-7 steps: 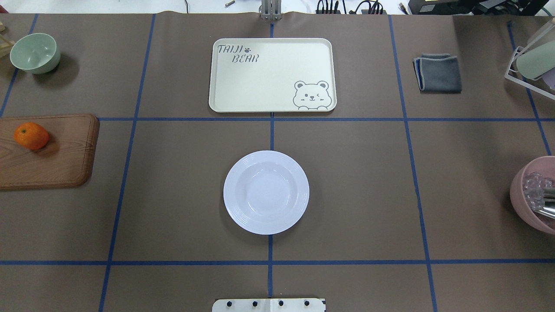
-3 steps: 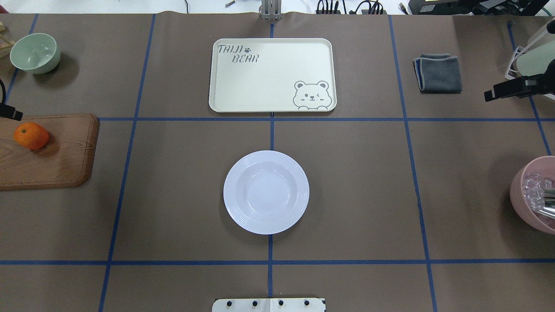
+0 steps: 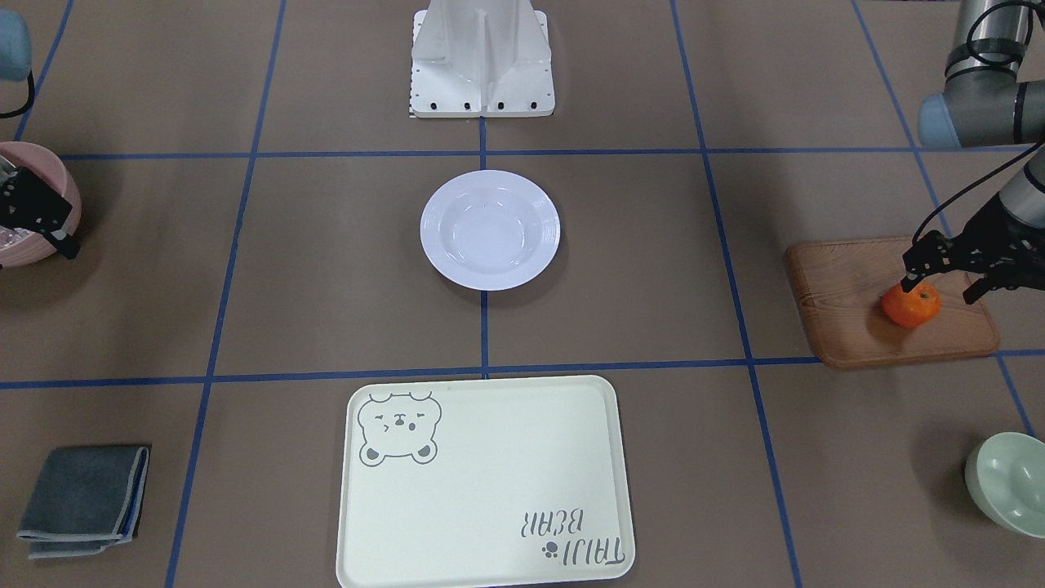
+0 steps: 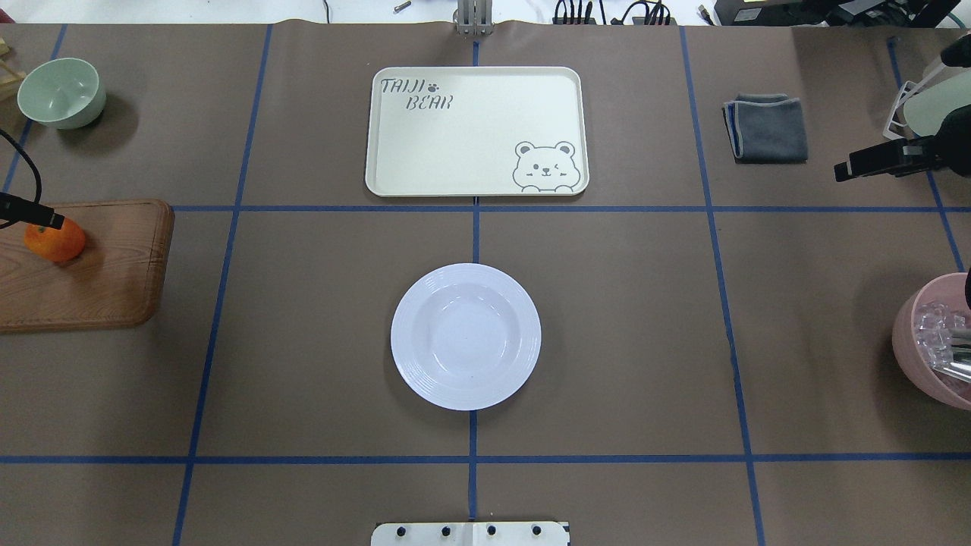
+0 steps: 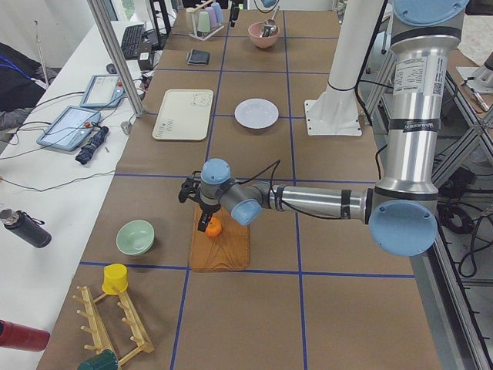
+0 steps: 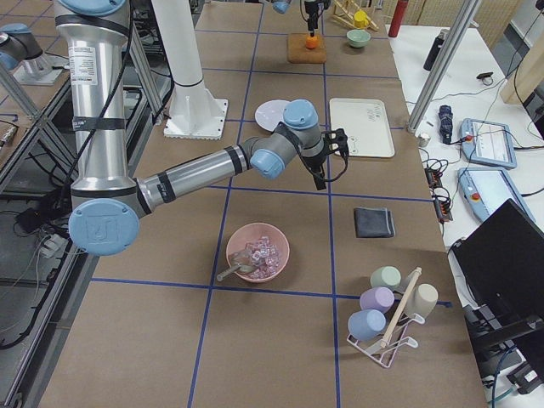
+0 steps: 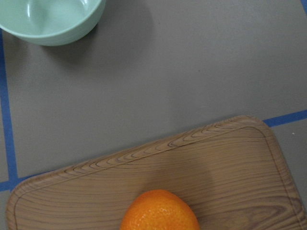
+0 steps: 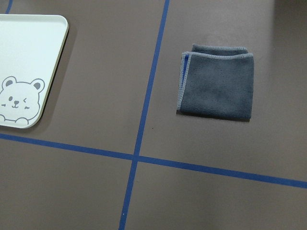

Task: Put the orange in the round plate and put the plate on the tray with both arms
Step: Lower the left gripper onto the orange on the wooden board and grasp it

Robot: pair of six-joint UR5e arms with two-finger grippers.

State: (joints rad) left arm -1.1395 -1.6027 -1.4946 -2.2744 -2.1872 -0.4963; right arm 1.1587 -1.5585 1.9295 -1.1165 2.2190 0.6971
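The orange (image 4: 54, 241) lies on a brown wooden board (image 4: 106, 265) at the table's left edge. My left gripper (image 3: 939, 291) hangs open just over it, one finger above the fruit's top and the other out past it. In the left wrist view the orange (image 7: 159, 211) sits at the bottom edge. The white round plate (image 4: 466, 337) is empty at the table's centre. Behind it lies the cream tray (image 4: 470, 136), also empty. My right gripper (image 4: 843, 171) hovers open at the far right, holding nothing, near a folded grey cloth (image 4: 766, 127).
A pale green bowl (image 4: 61, 92) stands at the back left. On the right edge are a pink bowl (image 4: 922, 341) with clear cubes and a spoon, and a cup rack (image 4: 929, 106). The white base stand (image 3: 482, 61) is in front of the plate.
Both arms have come into the overhead view from the sides. The left gripper has moved over the orange; the right has edged inward towards the cloth. No object has moved.
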